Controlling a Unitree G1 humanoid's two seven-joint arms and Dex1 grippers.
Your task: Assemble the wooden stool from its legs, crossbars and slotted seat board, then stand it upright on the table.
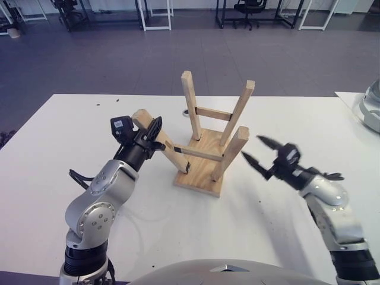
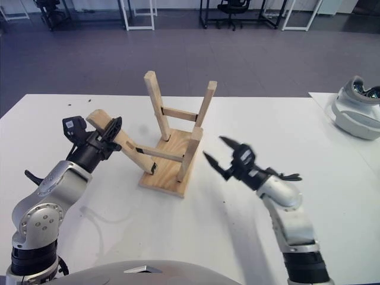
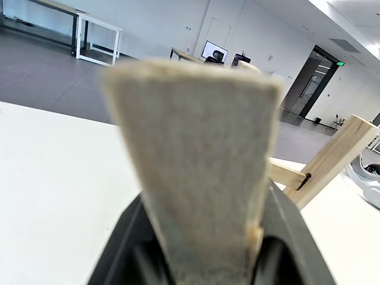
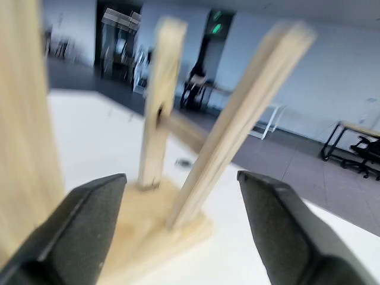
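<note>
The two eye views look forward and down from the head over the white table (image 1: 59, 148). Both take in the upturned stool (image 1: 202, 172) at middle distance. The left wrist view sits hard against the end of a leg (image 3: 196, 148) and faces across the table. The right wrist view looks through the spread right gripper (image 4: 181, 178) at the same stool, close by.

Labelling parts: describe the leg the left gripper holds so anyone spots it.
On the white table lies the seat board. The leg rises from its left corner; unlike the three steeper legs, it leans far out to the left, clamped in the left gripper.
</note>
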